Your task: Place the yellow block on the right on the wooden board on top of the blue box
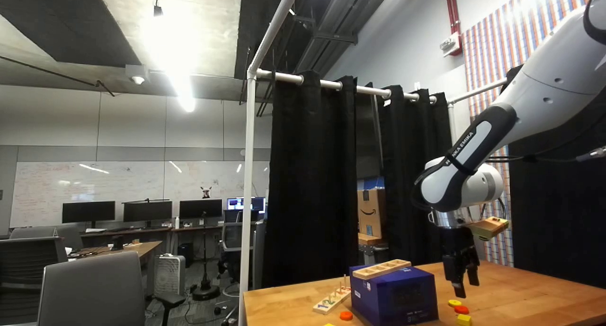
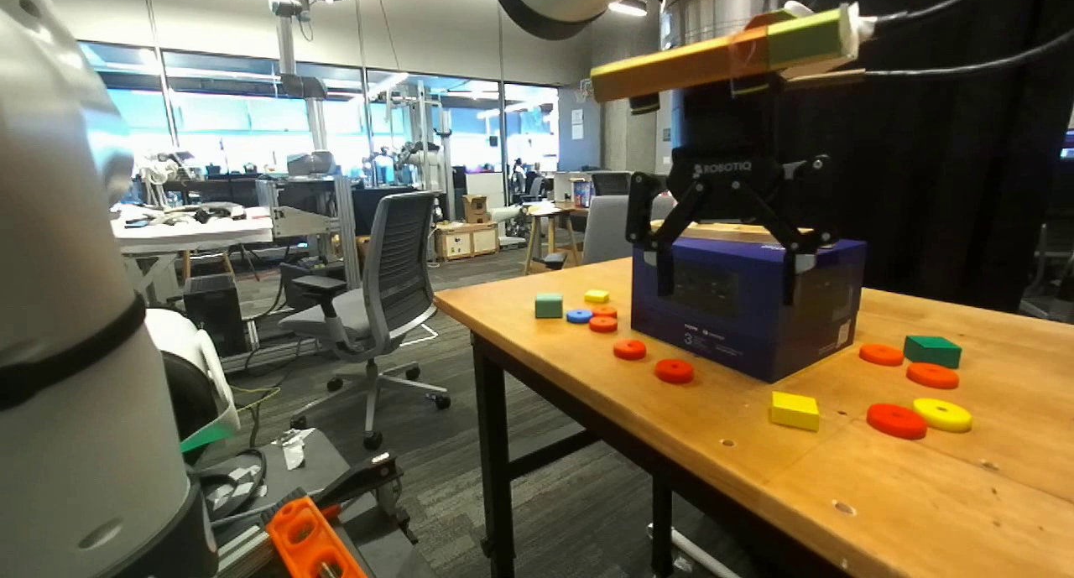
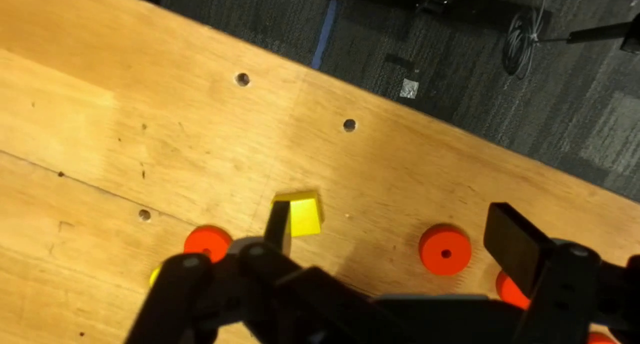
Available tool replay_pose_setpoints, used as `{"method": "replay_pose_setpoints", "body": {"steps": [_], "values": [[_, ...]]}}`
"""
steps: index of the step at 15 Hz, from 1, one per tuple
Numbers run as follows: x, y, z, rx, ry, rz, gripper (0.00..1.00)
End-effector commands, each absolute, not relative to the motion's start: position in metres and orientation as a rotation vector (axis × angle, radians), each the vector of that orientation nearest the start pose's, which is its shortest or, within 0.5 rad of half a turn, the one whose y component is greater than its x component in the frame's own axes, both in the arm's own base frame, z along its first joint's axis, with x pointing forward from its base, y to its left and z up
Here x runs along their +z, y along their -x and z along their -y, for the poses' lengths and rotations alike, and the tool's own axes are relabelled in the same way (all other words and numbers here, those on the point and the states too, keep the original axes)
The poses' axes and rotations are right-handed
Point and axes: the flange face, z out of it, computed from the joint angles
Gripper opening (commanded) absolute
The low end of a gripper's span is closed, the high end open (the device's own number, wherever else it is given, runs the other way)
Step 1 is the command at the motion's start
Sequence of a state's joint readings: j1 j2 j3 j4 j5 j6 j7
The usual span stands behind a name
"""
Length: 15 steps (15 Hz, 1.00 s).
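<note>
The yellow block (image 1: 464,320) lies on the table beside the blue box (image 1: 395,300). It also shows in an exterior view (image 2: 795,411) and in the wrist view (image 3: 306,218), where one finger partly covers it. The wooden board (image 1: 382,269) lies flat on top of the blue box; in an exterior view the board (image 2: 738,231) is partly hidden behind my gripper (image 2: 728,280). My gripper is open and empty, above the table. In the wrist view the space between my fingertips (image 3: 392,229) holds nothing, and the yellow block is below the left finger.
Several red discs (image 2: 896,420), a yellow disc (image 2: 942,414) and a green block (image 2: 932,351) lie near the yellow block. Another yellow block (image 2: 596,296) and a green block (image 2: 549,306) are at the far side. A peg board (image 1: 332,301) stands beside the blue box.
</note>
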<state>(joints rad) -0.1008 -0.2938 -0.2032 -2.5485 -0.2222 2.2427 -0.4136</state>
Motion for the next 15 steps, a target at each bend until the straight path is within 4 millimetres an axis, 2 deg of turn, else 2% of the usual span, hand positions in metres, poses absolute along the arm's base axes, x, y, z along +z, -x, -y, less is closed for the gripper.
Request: {"method": "replay_pose_setpoints", "body": {"steps": [1, 5, 9, 12, 15], "values": [[0.360, -0.426, 0.153, 0.094, 3.202, 0.607, 1.00], [0.347, -0.442, 0.174, 0.037, 3.196, 0.678, 1.00], [0.329, -0.450, 0.192, 0.014, 3.171, 0.681, 1.00], [0.321, -0.451, 0.197, -0.003, 3.112, 0.625, 1.00], [0.321, -0.454, 0.195, -0.054, 3.052, 0.588, 1.00]]}}
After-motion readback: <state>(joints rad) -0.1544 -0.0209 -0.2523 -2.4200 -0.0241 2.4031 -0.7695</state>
